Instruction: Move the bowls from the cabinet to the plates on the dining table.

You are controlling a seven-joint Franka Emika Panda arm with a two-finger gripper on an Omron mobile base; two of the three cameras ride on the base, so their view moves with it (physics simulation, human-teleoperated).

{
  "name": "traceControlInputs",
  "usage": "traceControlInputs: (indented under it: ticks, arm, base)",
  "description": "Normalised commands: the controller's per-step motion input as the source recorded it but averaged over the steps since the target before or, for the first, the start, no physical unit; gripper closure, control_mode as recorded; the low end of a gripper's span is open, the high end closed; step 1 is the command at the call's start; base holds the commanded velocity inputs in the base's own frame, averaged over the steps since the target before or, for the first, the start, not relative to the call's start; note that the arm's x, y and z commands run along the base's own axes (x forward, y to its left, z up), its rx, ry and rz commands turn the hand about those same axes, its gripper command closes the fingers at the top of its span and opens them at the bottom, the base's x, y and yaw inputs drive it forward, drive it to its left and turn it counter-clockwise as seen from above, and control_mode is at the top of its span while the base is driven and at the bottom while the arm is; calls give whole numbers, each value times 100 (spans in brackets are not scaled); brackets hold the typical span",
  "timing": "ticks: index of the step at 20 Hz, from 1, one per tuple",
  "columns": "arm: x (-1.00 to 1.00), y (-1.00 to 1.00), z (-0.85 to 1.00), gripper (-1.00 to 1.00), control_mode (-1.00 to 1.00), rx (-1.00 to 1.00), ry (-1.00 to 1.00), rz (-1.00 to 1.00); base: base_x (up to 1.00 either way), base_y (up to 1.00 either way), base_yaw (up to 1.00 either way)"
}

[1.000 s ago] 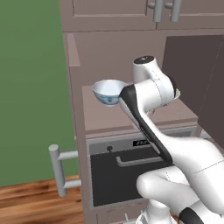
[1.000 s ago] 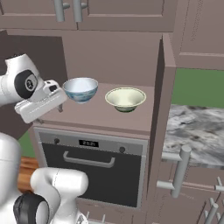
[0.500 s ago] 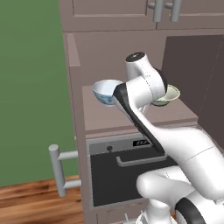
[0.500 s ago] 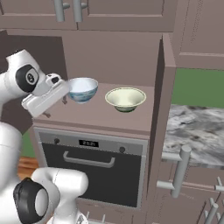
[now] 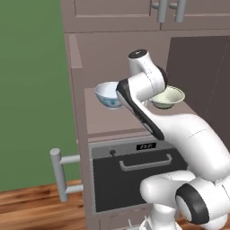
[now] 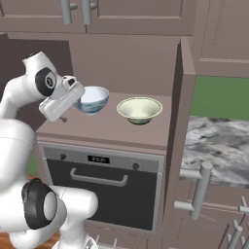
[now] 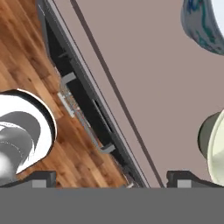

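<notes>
The cabinet (image 6: 146,53) is the largest thing in view: mauve-brown, with closed upper doors carrying grey bar handles (image 6: 75,10), and below them an open recess with a flat shelf. Its door (image 6: 175,112) stands swung outward on the right of the recess in the right base view, edge-on to the camera. Under the shelf sits a dark oven front (image 6: 104,187) with a curved handle and a small display. To the right, beyond the open door, a stretch of kitchen counter (image 6: 219,143) shows its grey-and-white veined marble top. Wood floor (image 5: 31,202) lies at lower left in the left base view.

The white arm (image 5: 179,134) rises from the base and bends up into the recess, wrist level with the two bowls.

Both bowls rest upright on the cabinet shelf, apart from one another. The blue-tinted white bowl (image 6: 91,99) stands to the left, the cream-green bowl (image 6: 139,109) to the right, nearer the open door.

The gripper (image 6: 68,99) sits just beside the blue-tinted white bowl, on its left in the right base view; contact cannot be confirmed. In the hand view its two dark fingertips (image 7: 37,178) stand spread wide with nothing between them, shelf surface showing in the gap and a bowl at each of two corners.
</notes>
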Motion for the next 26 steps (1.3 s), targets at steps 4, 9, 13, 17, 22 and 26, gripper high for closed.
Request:
traceControlInputs:
  ticks: [4,9,13,17,22,26]
  arm:
    - [58,0,-1,-100,-100,-7,0,10]
    - [51,0,-11,-100,-100,-10,0,10]
    - [46,0,-22,-100,-100,-11,0,10]
    - [33,2,-28,-100,-100,-7,0,12]
    - [35,2,-12,-100,-100,-4,0,12]
    - [35,4,0,-100,-100,-1,0,12]
  base:
    - [0,0,0]
    - [0,0,0]
    - [0,0,0]
    - [0,0,0]
    - [0,0,0]
    - [0,0,0]
